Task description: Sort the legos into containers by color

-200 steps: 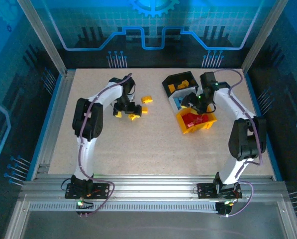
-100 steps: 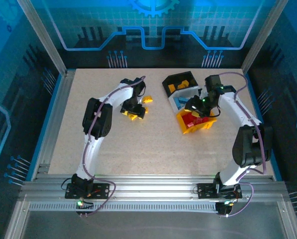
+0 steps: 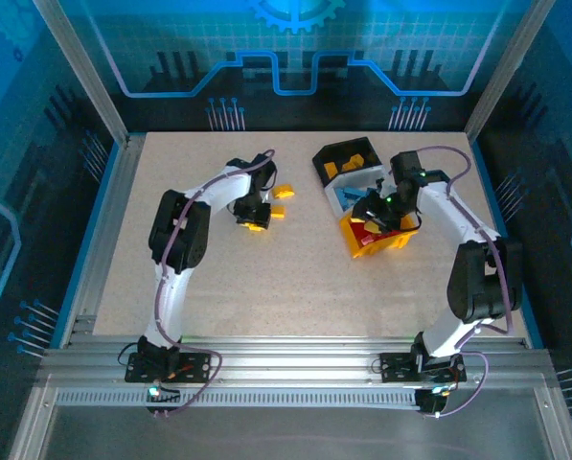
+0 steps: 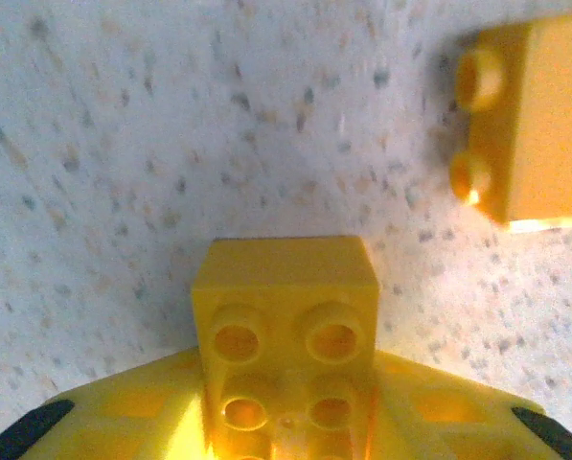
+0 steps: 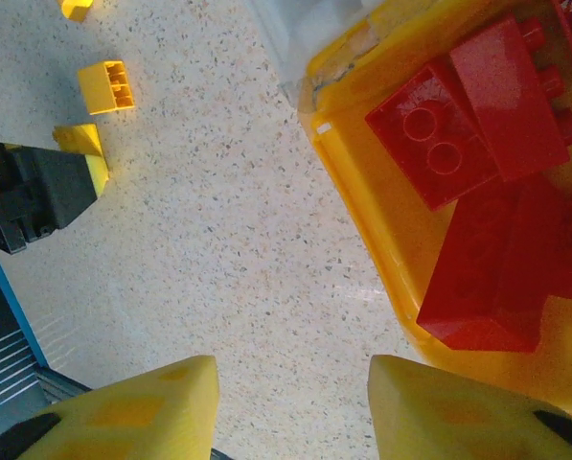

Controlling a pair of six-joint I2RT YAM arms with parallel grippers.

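My left gripper [image 4: 286, 402] is down on the tabletop, shut on a yellow lego [image 4: 284, 316] that sits studs-up between its yellow fingers. A second yellow lego [image 4: 530, 125] lies just beyond it to the right. From above, my left gripper [image 3: 251, 213] stands among three yellow legos [image 3: 278, 211] left of the containers. My right gripper [image 5: 290, 383] is open with nothing in it, at the left edge of the yellow bin [image 5: 362, 201], which holds several red legos [image 5: 477, 115]. The black bin [image 3: 334, 153] holds yellow legos.
The translucent white bin [image 3: 341, 194] sits between the black and yellow bins [image 3: 393, 240], all three close together at the right rear. The right wrist view also catches a loose yellow lego [image 5: 108, 86] and the left gripper [image 5: 36, 192] across open tabletop.
The left gripper has shut from wide open onto the yellow lego and shifted slightly. The right gripper moved a little toward the front over the yellow bin's edge.
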